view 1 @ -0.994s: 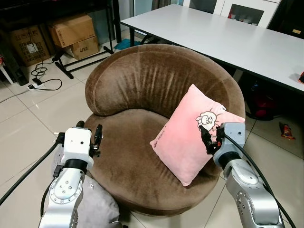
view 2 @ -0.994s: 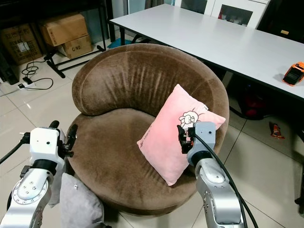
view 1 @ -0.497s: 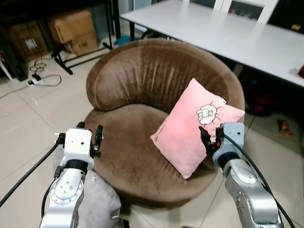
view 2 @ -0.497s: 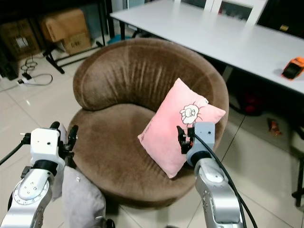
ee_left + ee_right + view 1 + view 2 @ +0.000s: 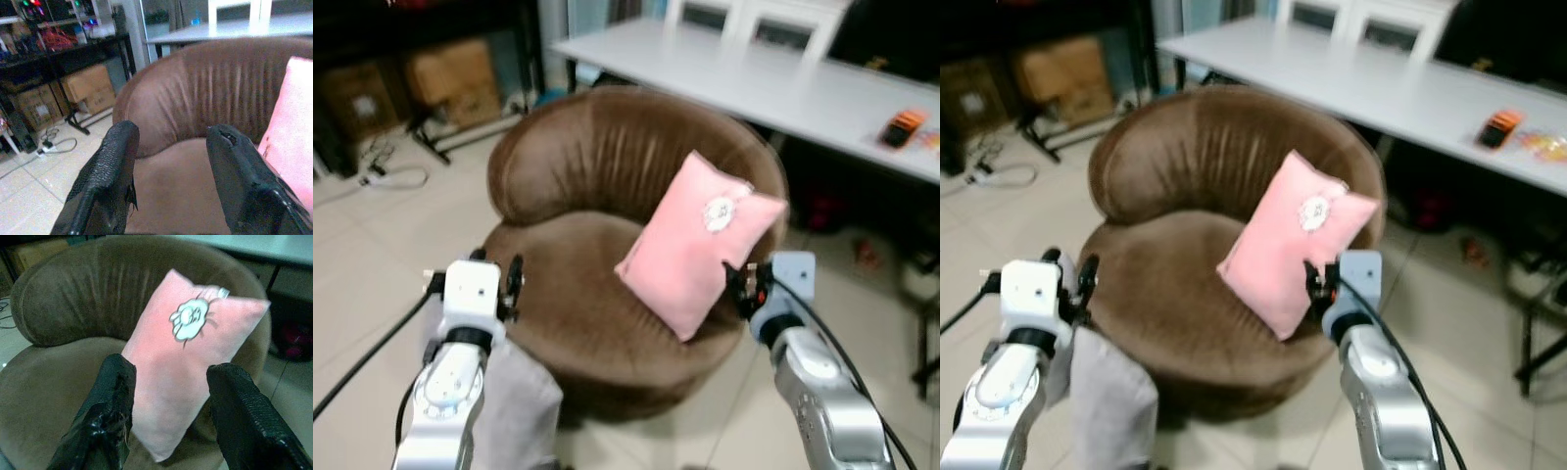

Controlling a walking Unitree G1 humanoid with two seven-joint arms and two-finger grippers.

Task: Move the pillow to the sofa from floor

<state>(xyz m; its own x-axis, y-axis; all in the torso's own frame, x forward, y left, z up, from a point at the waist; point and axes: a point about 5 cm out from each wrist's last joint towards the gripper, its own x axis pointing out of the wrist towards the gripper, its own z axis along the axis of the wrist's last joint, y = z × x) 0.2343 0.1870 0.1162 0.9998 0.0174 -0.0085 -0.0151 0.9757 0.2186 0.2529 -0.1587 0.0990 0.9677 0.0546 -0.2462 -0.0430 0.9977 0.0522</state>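
**Pillow released, robot backing off**

Backing away has widened the view; the pink pillow [image 5: 693, 240] leans against the sofa [image 5: 597, 166] backrest, just ahead of the right gripper [image 5: 168, 416], whose fingers are spread and empty. Left gripper [image 5: 168, 181] is likewise spread, empty. Retreat straight, without brushing the pillow.

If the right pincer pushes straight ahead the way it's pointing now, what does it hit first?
Most likely the pink pillow leaning on the brown sofa: it sits dead ahead between the right pincer's open fingers, though the gap is hard to judge.
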